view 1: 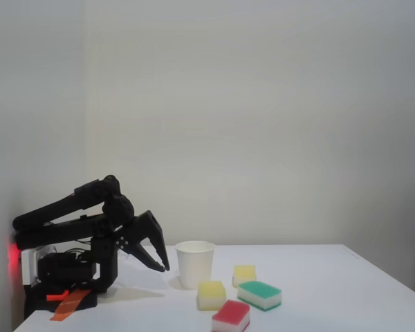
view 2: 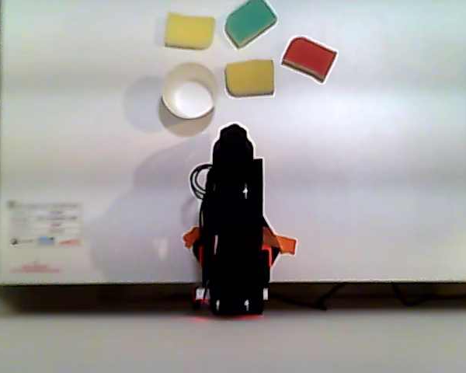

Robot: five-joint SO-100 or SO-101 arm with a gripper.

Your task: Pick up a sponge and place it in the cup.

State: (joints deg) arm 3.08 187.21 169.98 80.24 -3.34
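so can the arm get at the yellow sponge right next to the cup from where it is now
Probably yes. The gripper hangs folded near the base, holding nothing, and the sponge lies just ahead of it in the other view, beside the cup with a gap between them and nothing lying on it.

- In the fixed view, even, soft, dim light is seen; faint shadows are cast beside the cup (view 1: 194,263).
- In the other view, the worktop (view 2: 388,194) is washed out by glare, and the whole frame is blurred.
- A red glow is seen at the arm's base (view 2: 231,305).
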